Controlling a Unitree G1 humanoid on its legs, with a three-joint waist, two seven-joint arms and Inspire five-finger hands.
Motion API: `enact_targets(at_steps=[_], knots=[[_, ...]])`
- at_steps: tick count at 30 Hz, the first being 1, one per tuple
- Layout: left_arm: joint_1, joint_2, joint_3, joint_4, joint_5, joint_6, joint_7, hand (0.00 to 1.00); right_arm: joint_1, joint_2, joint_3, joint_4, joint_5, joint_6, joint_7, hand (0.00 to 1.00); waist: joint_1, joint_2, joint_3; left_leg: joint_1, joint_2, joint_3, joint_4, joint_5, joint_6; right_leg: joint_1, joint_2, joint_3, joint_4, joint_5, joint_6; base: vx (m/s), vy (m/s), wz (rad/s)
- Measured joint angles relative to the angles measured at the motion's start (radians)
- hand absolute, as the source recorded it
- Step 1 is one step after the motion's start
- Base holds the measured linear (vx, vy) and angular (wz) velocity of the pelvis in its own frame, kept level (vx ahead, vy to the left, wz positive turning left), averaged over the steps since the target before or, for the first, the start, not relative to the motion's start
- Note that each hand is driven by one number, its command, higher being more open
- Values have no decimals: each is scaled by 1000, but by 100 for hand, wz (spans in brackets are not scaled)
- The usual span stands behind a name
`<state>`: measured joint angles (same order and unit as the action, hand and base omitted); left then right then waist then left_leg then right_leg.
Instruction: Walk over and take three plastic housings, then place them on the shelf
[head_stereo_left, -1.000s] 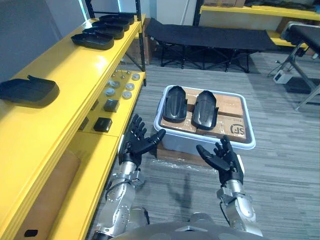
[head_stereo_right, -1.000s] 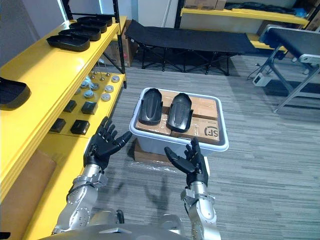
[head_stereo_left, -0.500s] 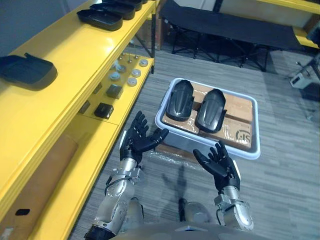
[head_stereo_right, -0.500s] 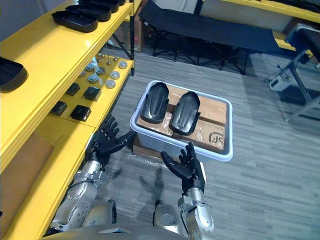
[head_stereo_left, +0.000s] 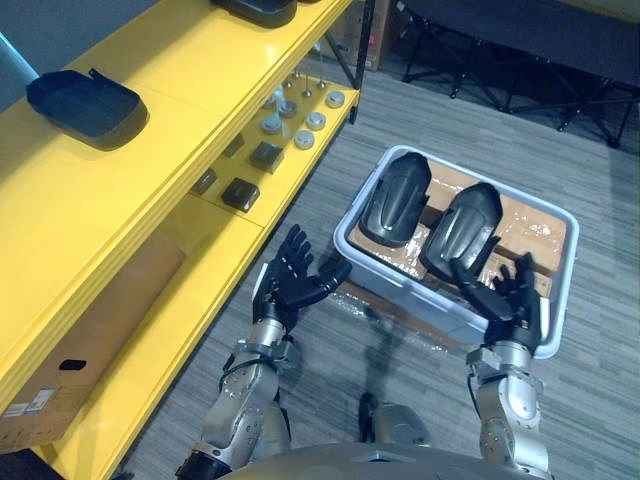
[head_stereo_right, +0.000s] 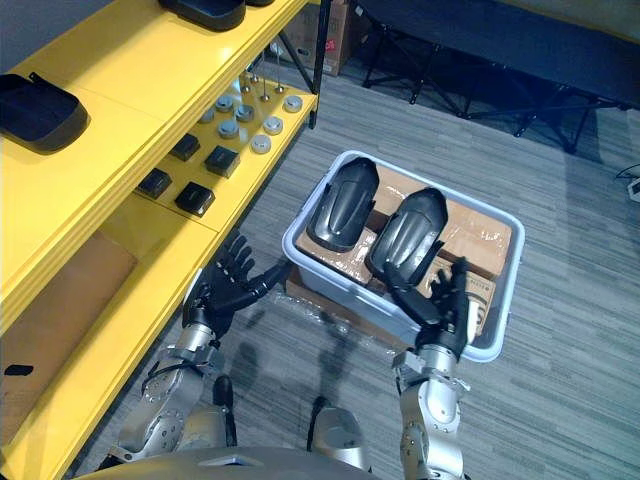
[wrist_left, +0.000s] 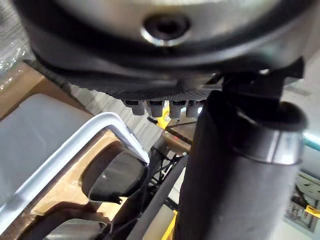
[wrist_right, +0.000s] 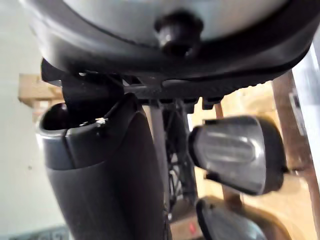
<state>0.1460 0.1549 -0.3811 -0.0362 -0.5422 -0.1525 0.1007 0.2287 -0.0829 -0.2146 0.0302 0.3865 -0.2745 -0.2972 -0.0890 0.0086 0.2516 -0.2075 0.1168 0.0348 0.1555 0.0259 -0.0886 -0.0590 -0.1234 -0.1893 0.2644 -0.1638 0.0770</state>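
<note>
Left eye view: left hand (head_stereo_left: 295, 285) and right hand (head_stereo_left: 505, 300) are held with fingers splayed (nothing grasped); plastic housings (head_stereo_left: 395, 198) are seen at one o'clock.

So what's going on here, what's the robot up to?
The robot stands over a white bin on the floor, with a left housing and a right housing inside. Both hands are open and empty: the left hand is close beside the bin and the right hand is by the right housing. Another housing lies on the yellow shelf.
</note>
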Motion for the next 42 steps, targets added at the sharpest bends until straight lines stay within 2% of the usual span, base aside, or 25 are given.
enact_targets(at_steps=[2, 4, 6, 8, 10, 12, 13, 15, 20, 25, 29, 34, 35, 38, 42], knots=[[-51, 0, 3, 0, 1, 0, 6, 100, -104, -18, -110, 0, -30, 1, -83, 100, -1, 15, 54, -46, -4, 38, -7, -10, 7, -40, -16, -1, 5, 4, 8, -185, 107, 32], [-89, 5, 6, 0, 1, 1, 18, 100, -211, -91, -181, 10, -29, 5, -148, 100, 1, 25, 99, -69, -6, 93, -29, -1, 13, -78, -46, -1, -2, 16, 19, -195, 112, 27], [-110, 7, 5, 2, 0, 3, 30, 100, -370, -229, -241, 49, -29, 18, -204, 100, 2, 62, 155, -100, -2, 131, -34, 64, 36, -110, -48, 6, 4, 25, 31, -124, 116, 2], [-111, 16, 2, 2, 0, 3, 30, 100, -471, -298, -254, 102, -30, 31, -233, 100, 5, 62, 163, -100, -20, 154, -76, 92, 50, -141, -63, 26, 0, 38, 45, -57, 98, -9], [-125, 18, 1, 17, 0, 2, 29, 100, -560, -366, -250, 184, -31, 56, -233, 100, 5, 64, 180, -107, -33, 161, -88, 114, 59, -154, -74, 36, -2, 47, 55, -3, 83, -3], [-158, 18, -7, 71, 0, 0, 30, 100, -688, -465, -214, 358, -28, 129, -193, 100, 10, 67, 180, -149, -39, 171, -68, 118, 72, -191, -81, 57, -4, 60, 61, 0, 70, -4], [-165, 18, -8, 84, -1, 0, 30, 100, -713, -485, -202, 397, -27, 143, -182, 100, 13, 69, 181, -157, -40, 173, -61, 117, 73, -197, -82, 60, -5, 61, 62, 14, 56, -4], [-204, 9, -20, 126, -2, -3, 34, 100, -783, -555, -164, 511, -26, 185, -147, 100, 21, 93, 206, -178, -39, 171, -33, 109, 81, -206, -83, 63, -2, 66, 65, 15, 36, -1], [-228, -16, -56, 161, -5, -35, 41, 100, -898, -637, -126, 687, -25, 248, -146, 100, 35, 143, 235, -230, -35, 166, 18, 94, 83, -254, -85, 76, 33, 66, 65, -3, 4, -2], [-220, -22, -116, 205, -6, -46, 48, 100, -917, -659, -126, 755, -21, 293, -191, 100, 36, 150, 237, -259, -33, 172, 42, 89, 81, -289, -87, 90, 50, 66, 66, -13, 4, -6], [-221, -38, -126, 211, -8, -60, 56, 100, -944, -725, -123, 764, -26, 336, -190, 100, 42, 172, 246, -267, -32, 191, 48, 89, 81, -316, -90, 116, 67, 68, 70, -37, 13, -13], [-222, -40, -125, 237, -44, -88, 72, 100, -974, -749, -48, 835, -71, 400, -101, 100, 38, 181, 246, -266, -32, 211, 35, 93, 84, -339, -90, 138, 69, 72, 77, -20, -5, -13], [-225, -41, -124, 241, -44, -88, 73, 100, -977, -754, -28, 843, -114, 402, -86, 0, 38, 182, 246, -266, -35, 213, 27, 101, 90, -343, -91, 139, 69, 74, 79, 0, 0, 0], [-225, -45, -126, 243, -44, -88, 72, 100, -1018, -813, 30, 916, -185, 443, -23, 0, 52, 184, 245, -262, -41, 212, 9, 111, 92, -343, -95, 136, 68, 77, 82, 17, -7, 3], [-226, -47, -115, 264, -44, -89, 72, 100, -1062, -881, 73, 1007, -227, 484, -12, 0, 66, 190, 242, -260, -53, 194, -26, 134, 88, -346, -101, 116, 68, 77, 82, 22, -14, 15]])
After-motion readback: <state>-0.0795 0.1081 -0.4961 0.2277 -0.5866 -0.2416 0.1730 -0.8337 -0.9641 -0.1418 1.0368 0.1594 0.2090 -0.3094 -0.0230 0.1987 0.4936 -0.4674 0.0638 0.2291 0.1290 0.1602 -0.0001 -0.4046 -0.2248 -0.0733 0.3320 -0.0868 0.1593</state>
